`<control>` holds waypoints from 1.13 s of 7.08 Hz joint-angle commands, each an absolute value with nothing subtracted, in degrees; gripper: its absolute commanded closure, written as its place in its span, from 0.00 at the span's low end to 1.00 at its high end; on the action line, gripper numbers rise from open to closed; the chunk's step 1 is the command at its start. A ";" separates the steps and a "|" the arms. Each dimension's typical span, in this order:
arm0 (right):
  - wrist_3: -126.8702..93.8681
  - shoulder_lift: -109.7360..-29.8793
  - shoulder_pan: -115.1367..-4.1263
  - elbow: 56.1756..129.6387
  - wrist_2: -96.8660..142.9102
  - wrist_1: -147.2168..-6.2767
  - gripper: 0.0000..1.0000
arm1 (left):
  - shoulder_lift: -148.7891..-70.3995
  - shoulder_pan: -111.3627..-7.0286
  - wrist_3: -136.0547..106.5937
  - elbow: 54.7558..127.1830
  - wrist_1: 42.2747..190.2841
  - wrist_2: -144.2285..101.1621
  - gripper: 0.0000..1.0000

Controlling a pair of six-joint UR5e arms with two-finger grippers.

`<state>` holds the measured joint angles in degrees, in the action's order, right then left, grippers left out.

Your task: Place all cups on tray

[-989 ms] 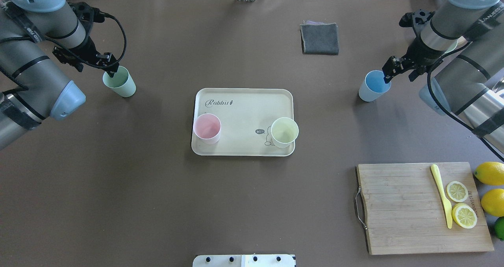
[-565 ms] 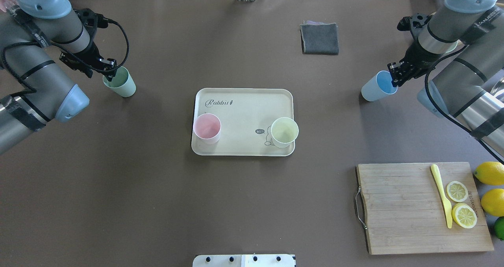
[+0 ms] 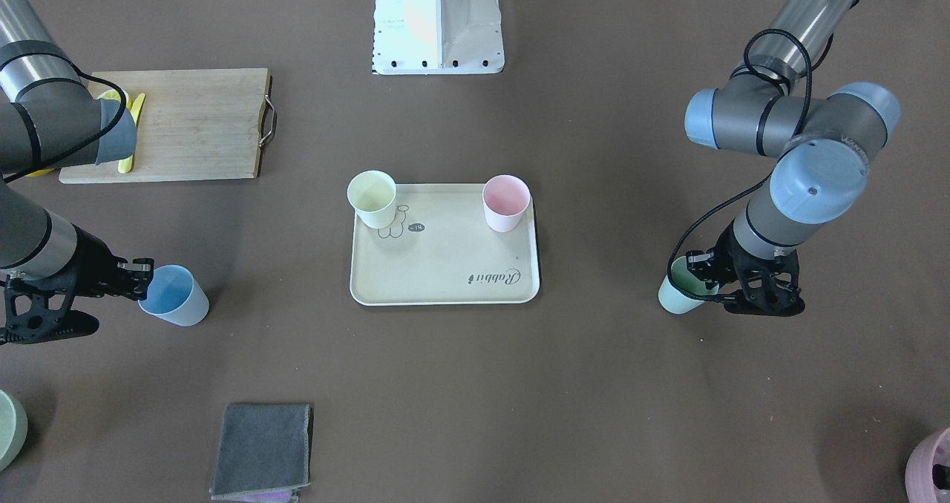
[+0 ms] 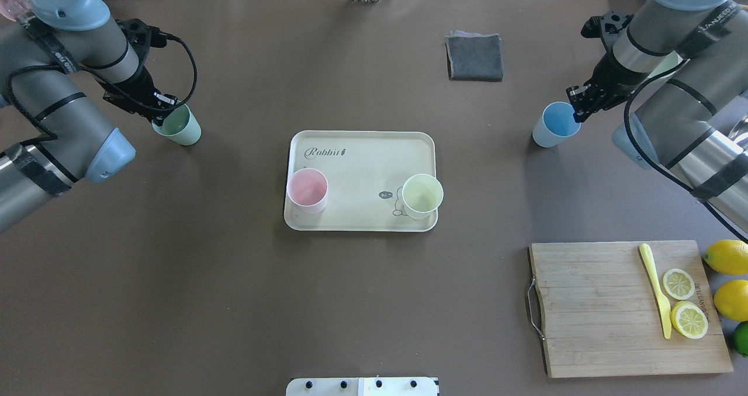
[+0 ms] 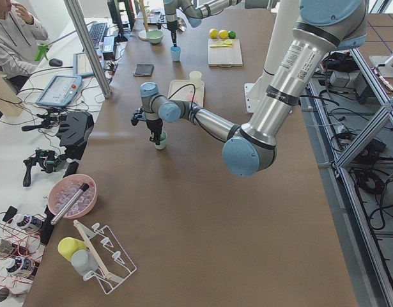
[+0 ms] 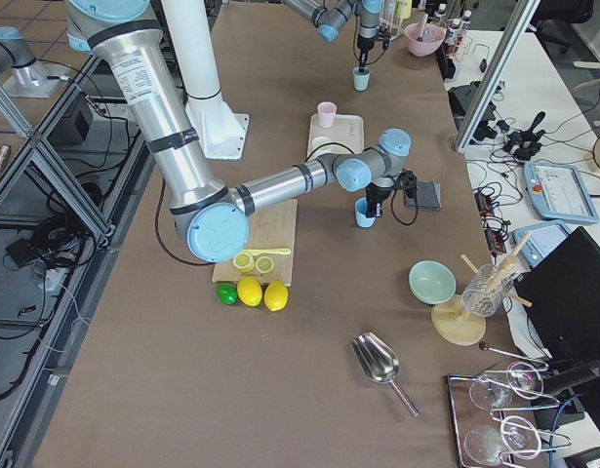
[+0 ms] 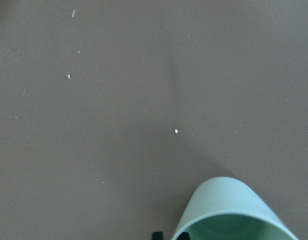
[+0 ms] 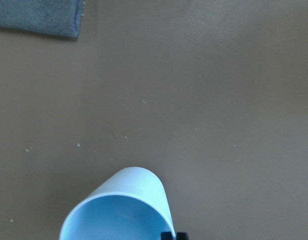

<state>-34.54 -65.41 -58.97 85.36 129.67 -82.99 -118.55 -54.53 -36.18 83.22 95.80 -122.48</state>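
Note:
The cream tray (image 4: 362, 150) lies mid-table and also shows in the front view (image 3: 445, 265). A pink cup (image 4: 307, 190) and a pale yellow cup (image 4: 422, 195) stand on its near corners. My left gripper (image 4: 165, 105) is shut on the rim of the mint green cup (image 4: 180, 126), which stands on the table left of the tray; its rim shows in the left wrist view (image 7: 234, 210). My right gripper (image 4: 577, 111) is shut on the rim of the light blue cup (image 4: 554, 126), which stands right of the tray and shows in the right wrist view (image 8: 123, 210).
A grey folded cloth (image 4: 474, 57) lies at the back right. A wooden cutting board (image 4: 590, 308) with a yellow knife (image 4: 655, 291) and lemon slices sits front right, with whole lemons (image 4: 727, 256) beside it. A pale green bowl (image 3: 7, 429) and a mauve pot (image 3: 931, 466) sit at the far edge.
Both grippers have closed on their cups. The blue cup tipped to the right, then came back left. The mint green cup has hardly moved. The cups on the tray are unmoved.

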 commanded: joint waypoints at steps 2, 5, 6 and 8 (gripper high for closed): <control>-48.28 -59.35 -54.52 88.33 130.34 -83.32 1.00 | -124.60 -55.29 -43.99 84.46 94.39 -128.06 1.00; -62.72 -51.87 -45.03 87.98 127.63 -82.62 1.00 | -131.20 -47.84 -57.18 83.68 94.57 -127.18 1.00; -64.06 -51.16 -43.00 87.98 126.83 -82.53 1.00 | -132.26 -45.64 -59.48 82.71 95.09 -124.13 1.00; -65.48 -50.98 -40.87 87.89 123.23 -82.53 1.00 | -133.93 -42.81 -62.13 81.22 95.54 -121.99 1.00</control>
